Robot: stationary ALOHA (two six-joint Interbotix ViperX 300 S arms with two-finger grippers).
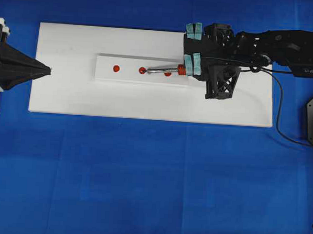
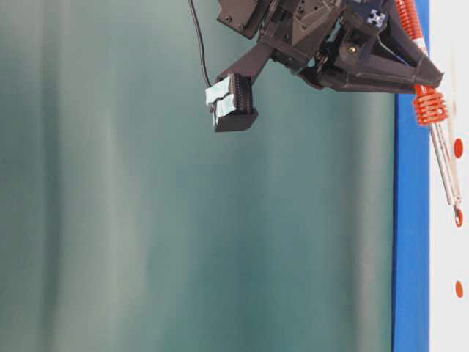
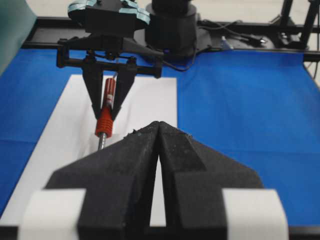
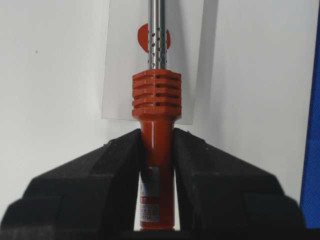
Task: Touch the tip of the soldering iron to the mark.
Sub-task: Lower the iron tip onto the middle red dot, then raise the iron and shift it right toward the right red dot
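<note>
The right gripper [image 4: 156,150] has its jaws shut tight on the red-orange handle of the soldering iron [image 1: 167,70], just behind the ribbed collar, and holds it low over the white block [image 1: 106,72] that lies on the larger white board [image 1: 68,99] on the blue worktop [image 1: 143,174]. In the overhead view the silver shaft runs leftward over the nearest outer dot [image 1: 168,73], and the dark tip sits at or just beside the mark [image 1: 142,70], the middle red dot of the three; the far dot [image 1: 116,68] is well clear. The table-level view shows the tip right at a red dot [image 2: 458,217], though whether it truly touches cannot be told from these pictures. The step in hand looks like the final contact, so it calls for a small, slow lowering along the shaft's own line rather than any sideways sweep, with the handle kept from twisting in the grip. The black cord [image 1: 282,129] trails off behind the arm and could tug the handle if it snags, so slack matters. The left gripper [image 1: 43,68] is held high with its fingertips over the board's left end, jaws closed on nothing, well apart from the block and best left there.
</note>
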